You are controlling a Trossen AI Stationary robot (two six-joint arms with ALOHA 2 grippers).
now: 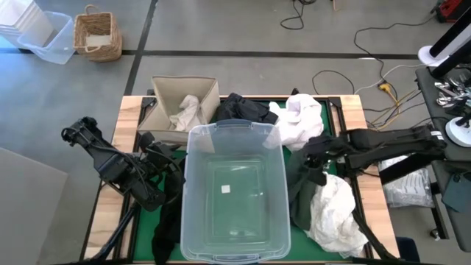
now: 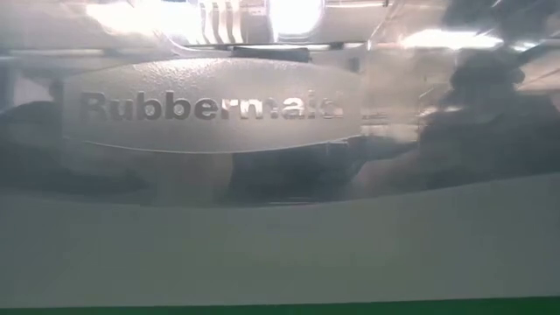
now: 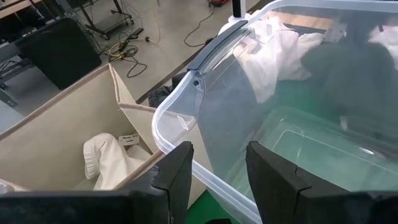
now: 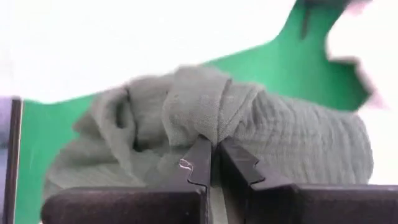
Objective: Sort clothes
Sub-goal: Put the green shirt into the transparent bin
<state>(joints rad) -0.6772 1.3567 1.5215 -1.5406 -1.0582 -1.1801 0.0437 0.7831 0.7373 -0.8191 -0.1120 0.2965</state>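
A clear plastic tub (image 1: 234, 191) stands mid-table, and its wall fills the low view (image 2: 210, 105). A beige fabric box (image 1: 163, 110) at the far left holds a white garment (image 1: 188, 112), which also shows in the left wrist view (image 3: 109, 162). A black garment (image 1: 239, 109) and a white one (image 1: 298, 121) lie behind the tub. A dark olive garment (image 1: 300, 191) and another white one (image 1: 335, 213) lie to its right. My right gripper (image 1: 318, 156) is shut on the olive garment (image 4: 186, 112). My left gripper (image 3: 217, 168) is open and empty between the box and the tub's left rim. My right gripper pinches a bunched fold of the olive garment (image 4: 208, 127) between its two fingertips, coming from above and pointing down. The cloth gathers into wrinkles at the fingers. The rest of the garment spreads below them over the green mat (image 4: 292, 68).
A dark cloth (image 1: 165, 228) lies by the tub's near left side. The tub takes up the middle of the table. Beyond the table's far left edge a wicker basket (image 1: 97, 34) and clear bins (image 1: 44, 37) stand on the floor. Cables (image 1: 346, 77) run beyond the far edge.
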